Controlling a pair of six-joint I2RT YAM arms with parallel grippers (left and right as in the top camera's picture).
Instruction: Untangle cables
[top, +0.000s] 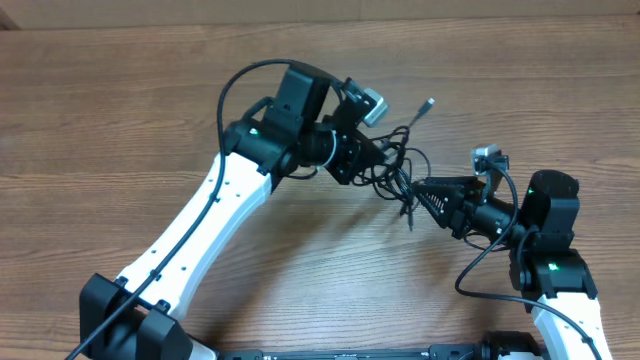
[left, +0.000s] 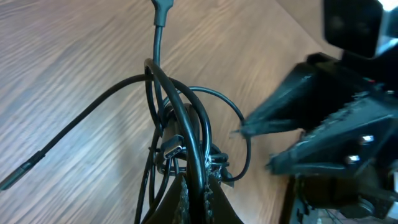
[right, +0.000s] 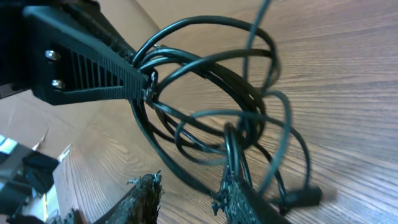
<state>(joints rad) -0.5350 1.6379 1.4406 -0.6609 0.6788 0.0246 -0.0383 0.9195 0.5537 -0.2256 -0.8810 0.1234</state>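
Note:
The cables (top: 402, 152) form a small black knot above the wooden table between my two grippers, and one silver-tipped plug (top: 428, 103) sticks out toward the back. My left gripper (top: 383, 162) is shut on a strand of the knot. In the left wrist view the fingers (left: 198, 183) pinch that strand, and the loops (left: 186, 124) rise in front of them. My right gripper (top: 416, 190) is at the knot's right side. Its jaws stand open (right: 186, 190), with one strand (right: 231, 149) lying against the right finger (right: 236, 196). A black plug (right: 303, 196) hangs in the air beside it.
The table (top: 120, 100) is bare wood. The left arm (top: 210, 210) crosses the middle from the front left. The right arm (top: 545, 250) stands at the front right, and its thick black cable (top: 480, 265) loops beside it.

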